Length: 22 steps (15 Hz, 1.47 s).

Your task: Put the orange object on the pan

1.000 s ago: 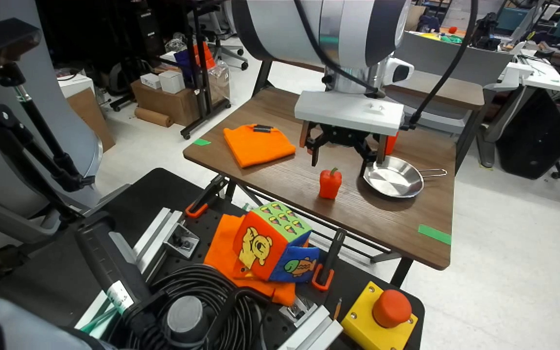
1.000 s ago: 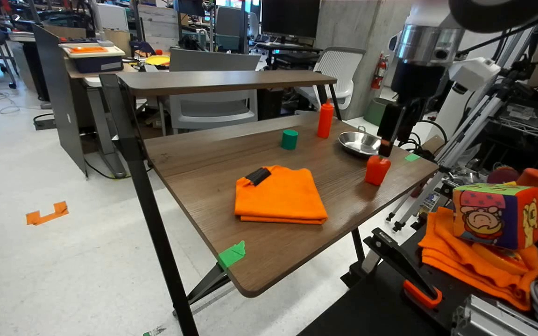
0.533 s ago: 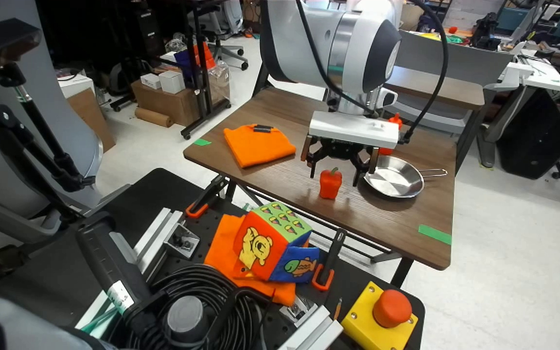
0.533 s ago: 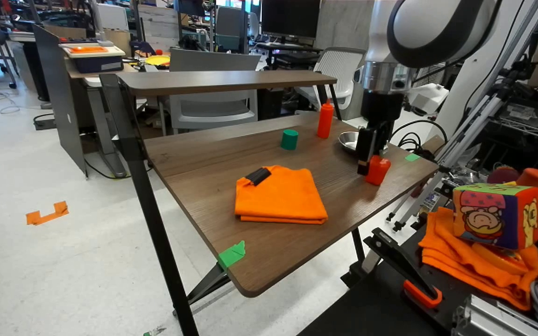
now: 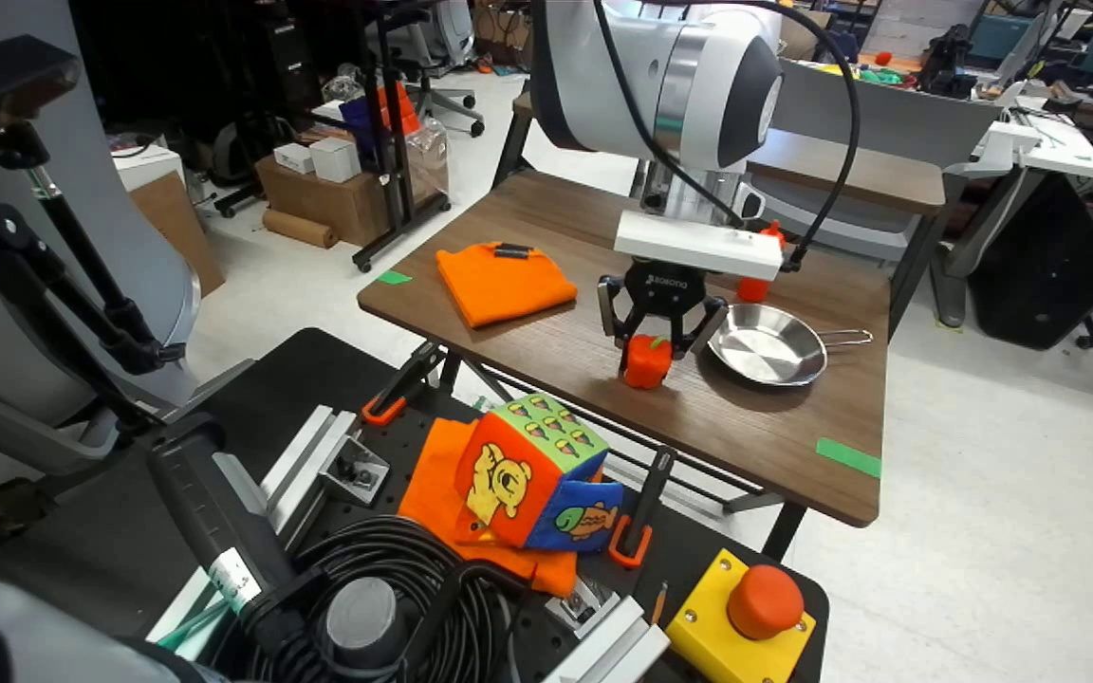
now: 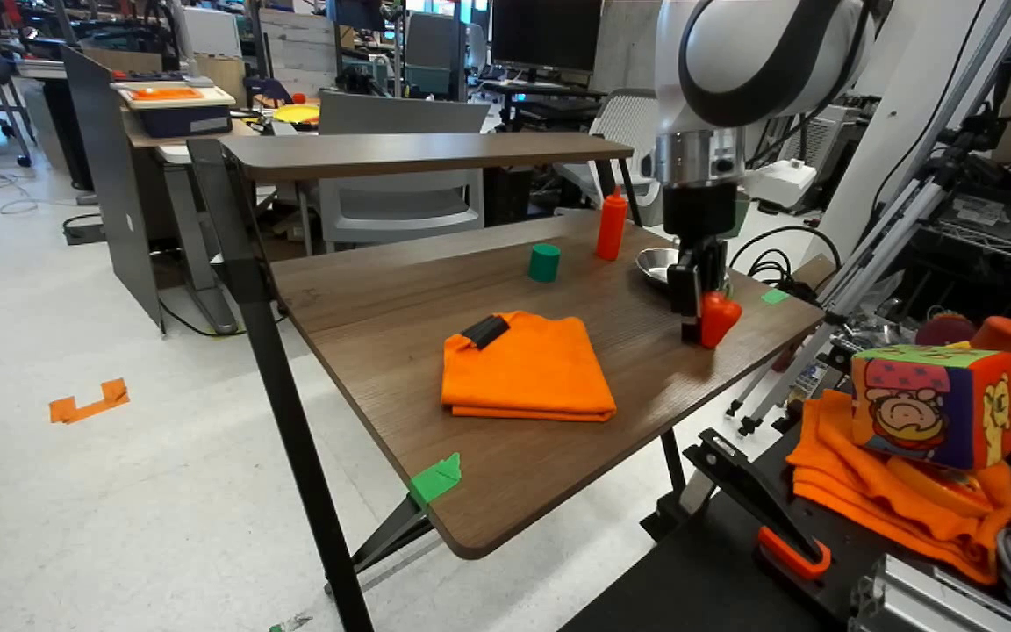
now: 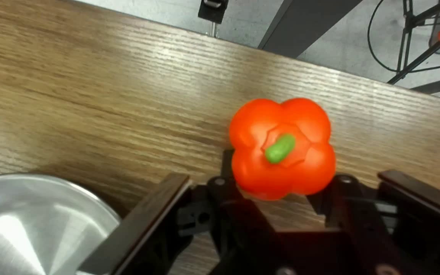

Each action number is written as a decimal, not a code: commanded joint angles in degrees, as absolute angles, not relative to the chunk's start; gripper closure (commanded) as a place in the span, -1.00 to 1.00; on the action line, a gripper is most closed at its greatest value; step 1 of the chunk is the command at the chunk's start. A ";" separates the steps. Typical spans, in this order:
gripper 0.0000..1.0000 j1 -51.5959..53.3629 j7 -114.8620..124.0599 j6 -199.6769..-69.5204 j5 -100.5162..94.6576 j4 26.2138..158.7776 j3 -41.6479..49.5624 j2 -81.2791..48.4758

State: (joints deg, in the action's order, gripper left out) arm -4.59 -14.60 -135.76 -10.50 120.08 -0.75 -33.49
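The orange object point(image 5: 646, 367) is a small orange-red toy bell pepper with a green stem, on the wooden table near its edge. My gripper point(image 5: 649, 357) points down from above and is closing on it, one finger on each side. In the wrist view the pepper point(image 7: 281, 179) sits between the dark fingers, its stem facing the camera. It leans a little in an exterior view point(image 6: 720, 319); whether its base touches the table I cannot tell. Right beside the gripper lies the pan point(image 5: 768, 347), round, shallow and silver, partly hidden behind the gripper in an exterior view point(image 6: 653, 263).
A folded orange cloth point(image 6: 527, 373) with a black clip lies on the table point(image 6: 400, 290). Farther back stand an orange-red bottle point(image 6: 612, 226) and a green cylinder point(image 6: 544, 262). The pan's wire handle point(image 5: 847, 338) points away from the gripper. A soft picture cube point(image 5: 532, 474) rests on a black cart.
My gripper has come down and across from beside the pan to the pepper, and its fingers are closing around it. The pepper has tipped and shifted slightly.
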 commanded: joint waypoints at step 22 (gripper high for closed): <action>0.65 -6.98 -7.18 -112.42 -6.94 87.74 4.74 -46.30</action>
